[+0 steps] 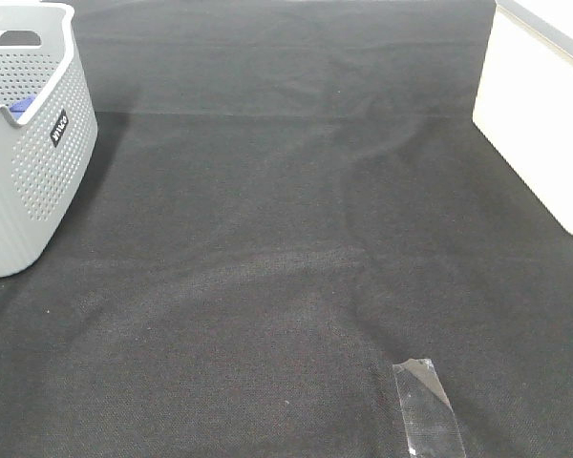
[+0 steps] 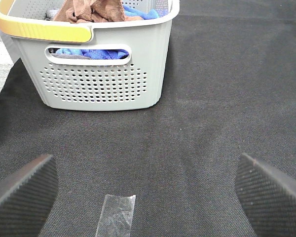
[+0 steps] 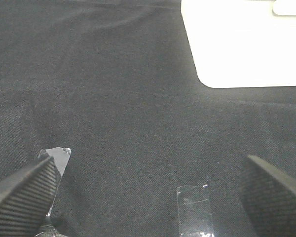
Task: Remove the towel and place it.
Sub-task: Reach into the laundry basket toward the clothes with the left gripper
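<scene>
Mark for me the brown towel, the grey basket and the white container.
brown towel point(image 2: 89, 11), left wrist view, on its bunched folds inside the basket.
grey basket point(image 2: 103, 84), left wrist view, on its perforated front wall.
white container point(image 1: 540, 124), exterior high view, on its side wall.

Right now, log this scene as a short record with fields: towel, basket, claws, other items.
towel: brown, bunched inside the grey basket, blue cloth beside it
basket position: upright, left edge of the black cloth
left claw: open, empty, short of the basket
right claw: open, empty, pointing toward the white bin
other: clear tape strip on the cloth
</scene>
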`<state>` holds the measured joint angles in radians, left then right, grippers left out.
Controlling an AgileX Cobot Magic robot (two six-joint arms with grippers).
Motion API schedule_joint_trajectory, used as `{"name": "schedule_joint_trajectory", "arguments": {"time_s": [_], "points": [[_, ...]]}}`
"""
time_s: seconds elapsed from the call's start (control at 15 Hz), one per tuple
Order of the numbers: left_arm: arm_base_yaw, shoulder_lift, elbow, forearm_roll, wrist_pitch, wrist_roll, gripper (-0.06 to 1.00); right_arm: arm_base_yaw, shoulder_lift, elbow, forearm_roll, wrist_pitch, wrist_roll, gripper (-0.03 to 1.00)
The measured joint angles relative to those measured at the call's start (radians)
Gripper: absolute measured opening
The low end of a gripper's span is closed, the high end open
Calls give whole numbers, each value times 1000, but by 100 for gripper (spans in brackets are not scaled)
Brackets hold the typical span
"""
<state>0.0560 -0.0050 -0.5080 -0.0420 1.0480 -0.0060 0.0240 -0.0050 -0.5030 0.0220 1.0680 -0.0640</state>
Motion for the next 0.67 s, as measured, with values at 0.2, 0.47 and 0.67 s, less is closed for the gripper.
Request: {"name": "schedule_joint_trajectory", "arguments": {"time_s": [0.2, 0.47, 0.67], "points": [[0, 0, 0, 0, 0, 0, 92, 0, 0, 0, 0, 0, 0, 96], [0, 0, 0, 0, 0, 0, 92, 0, 0, 0, 0, 0, 0, 96], [0, 0, 0, 0, 0, 0, 92, 0, 0, 0, 0, 0, 0, 96]]}}
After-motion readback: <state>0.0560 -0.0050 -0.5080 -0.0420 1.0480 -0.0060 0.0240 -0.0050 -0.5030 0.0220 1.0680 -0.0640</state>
